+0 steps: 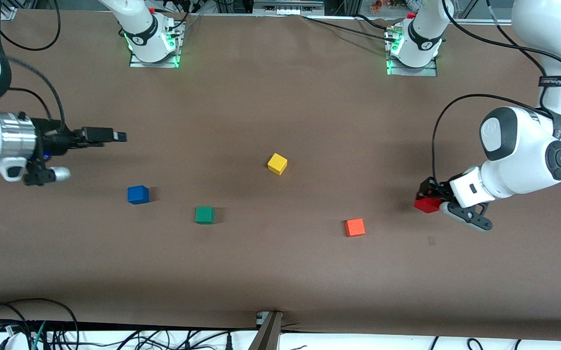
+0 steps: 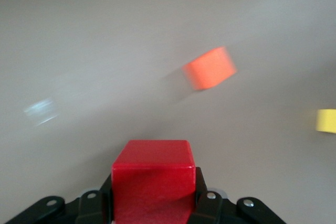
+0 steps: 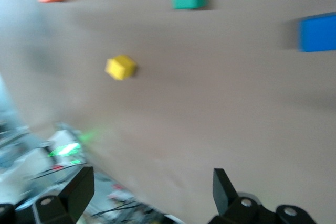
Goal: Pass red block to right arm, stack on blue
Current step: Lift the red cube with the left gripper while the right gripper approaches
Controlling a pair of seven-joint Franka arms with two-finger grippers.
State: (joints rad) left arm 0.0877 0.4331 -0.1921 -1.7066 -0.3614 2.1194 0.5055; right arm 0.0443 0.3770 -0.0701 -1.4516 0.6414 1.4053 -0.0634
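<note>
The red block (image 1: 425, 204) is raised at the left arm's end of the table, with my left gripper (image 1: 430, 201) shut on it. In the left wrist view the red block (image 2: 152, 179) sits squeezed between the two black fingers of the left gripper (image 2: 154, 195). The block does not touch the table. The blue block (image 1: 138, 194) lies on the table toward the right arm's end, and the right wrist view shows the blue block (image 3: 317, 32) too. My right gripper (image 1: 115, 135) hangs open and empty, pointing down at a slant above the table near the blue block. The right gripper (image 3: 153, 178) has a wide gap.
A green cube (image 1: 204, 215) lies beside the blue one, toward the middle. A yellow cube (image 1: 277, 164) sits mid-table. An orange-red cube (image 1: 355, 227) lies between the green cube and the red block. Cables run along the table's edge nearest the front camera.
</note>
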